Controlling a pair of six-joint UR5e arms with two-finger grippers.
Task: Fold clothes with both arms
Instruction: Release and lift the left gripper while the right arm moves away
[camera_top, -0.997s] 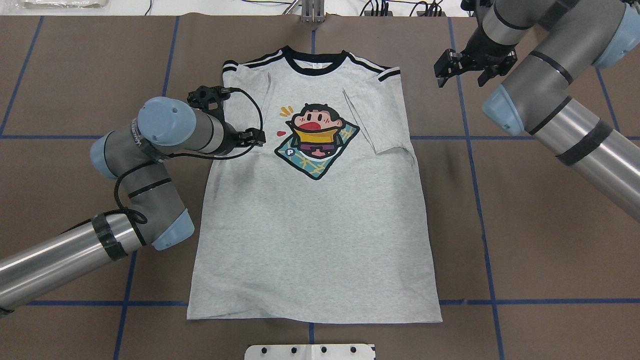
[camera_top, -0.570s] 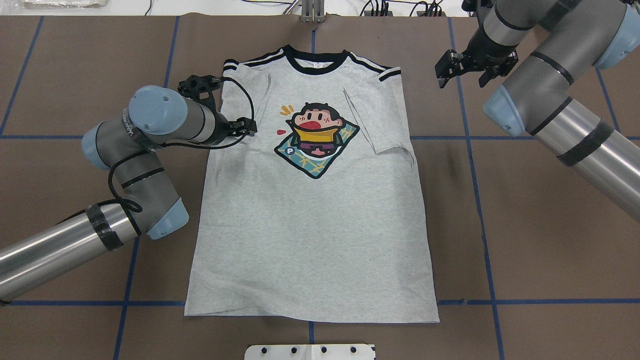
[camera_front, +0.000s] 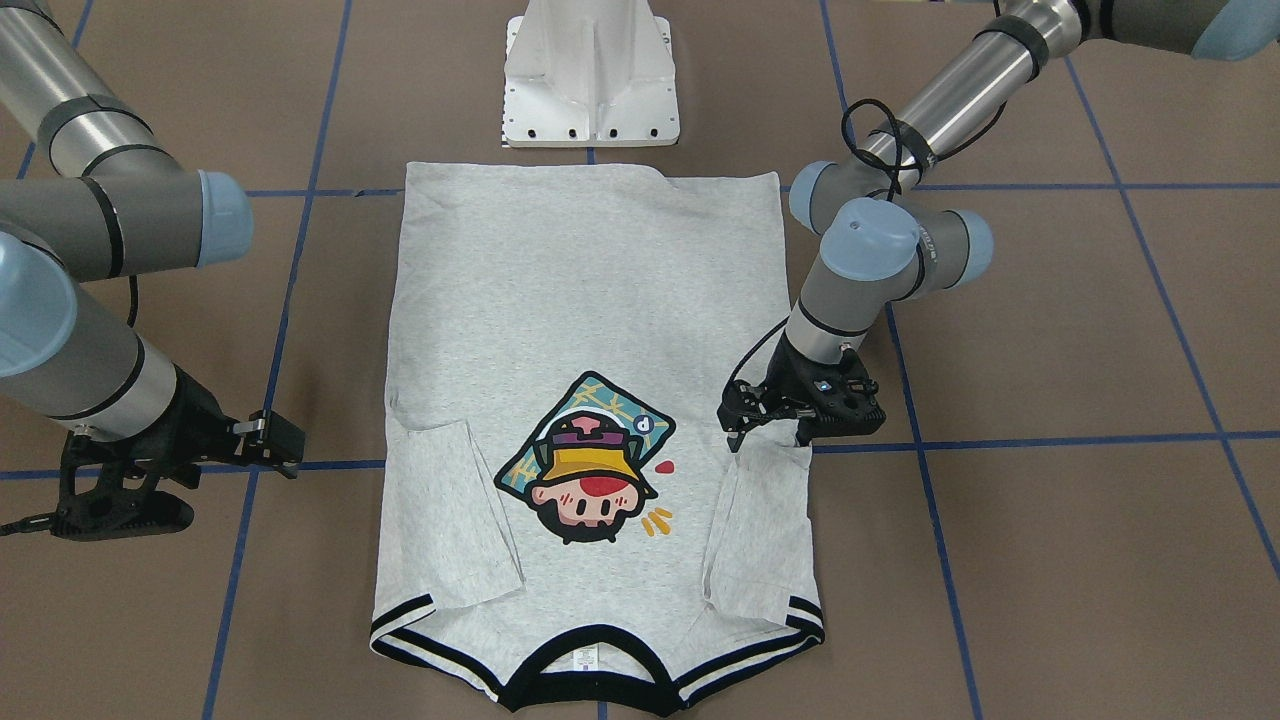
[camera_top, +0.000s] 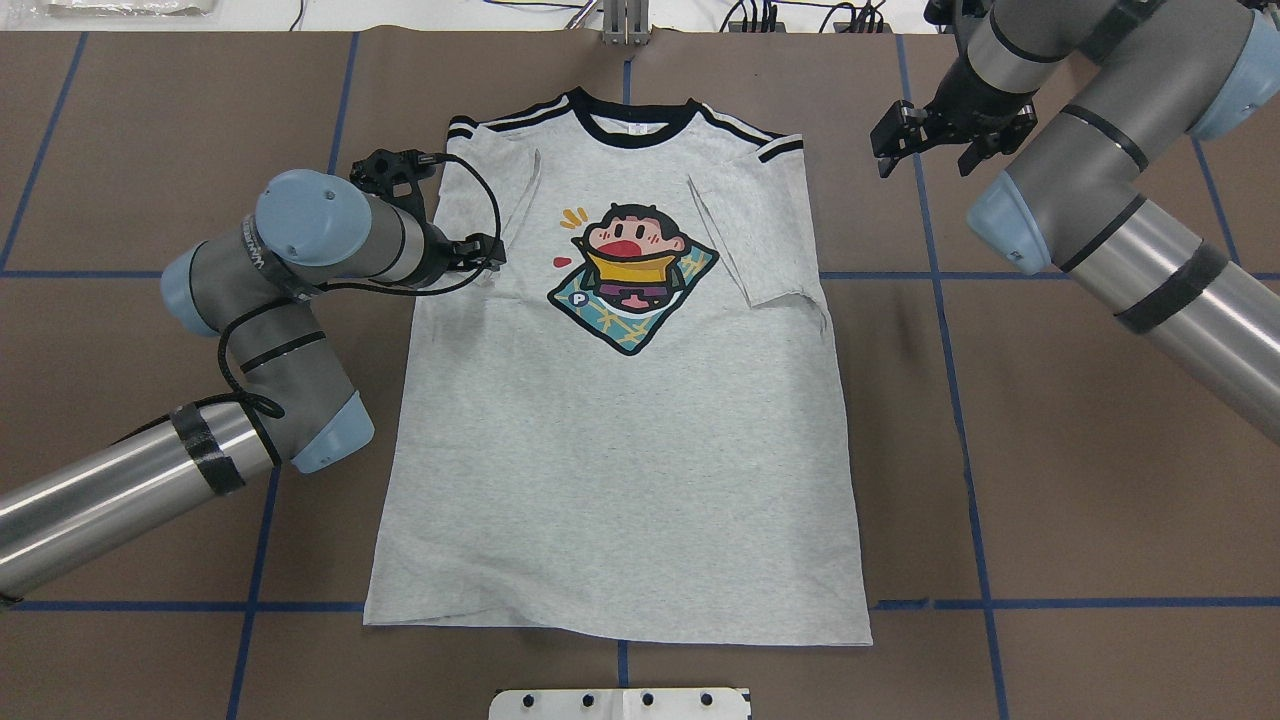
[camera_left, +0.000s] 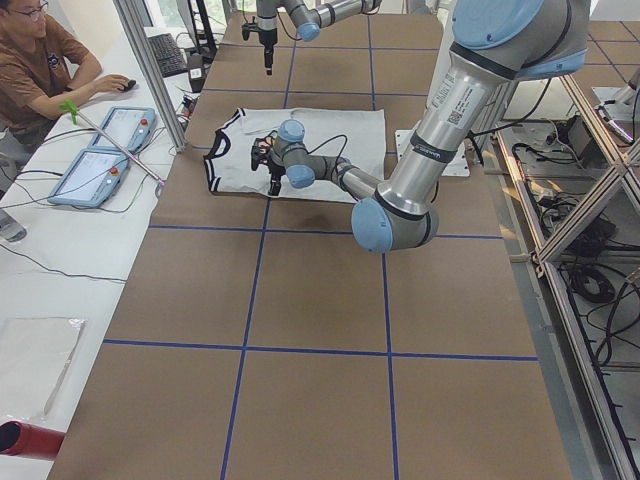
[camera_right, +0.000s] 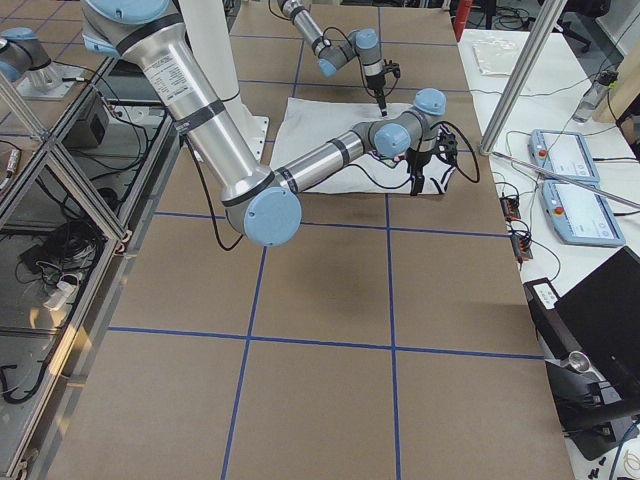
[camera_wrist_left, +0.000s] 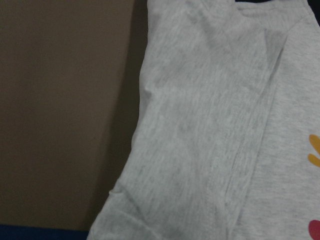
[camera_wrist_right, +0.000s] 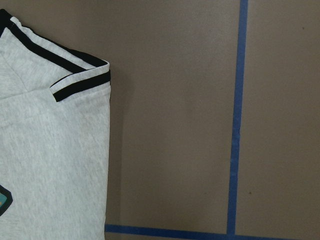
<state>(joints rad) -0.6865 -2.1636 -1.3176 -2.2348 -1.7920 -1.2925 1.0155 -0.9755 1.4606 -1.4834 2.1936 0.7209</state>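
Observation:
The grey T-shirt (camera_top: 620, 450) lies flat and face up on the brown table, collar at the far end, both sleeves folded in over the front. The cartoon print (camera_top: 630, 275) shows. In the front-facing view my left gripper (camera_front: 798, 438) is down on the shirt's left side edge, beside the folded sleeve (camera_front: 755, 530), and is wide open. In the overhead view the wrist hides its fingers. The left wrist view shows sleeve cloth (camera_wrist_left: 200, 125) close up, bare table and a bit of the print. My right gripper (camera_top: 925, 150) hovers open and empty over bare table, right of the striped shoulder (camera_wrist_right: 80, 80).
The white pedestal base (camera_front: 590, 80) stands just behind the shirt's hem. Blue tape lines (camera_top: 940, 300) grid the table. An operator (camera_left: 40, 60) sits at a side desk with tablets (camera_left: 100, 150). Cables lie along the far edge (camera_top: 800, 15).
My left arm has moved left and away from the robot. The shirt's left side and hem corner have shifted with it. The right gripper has not moved.

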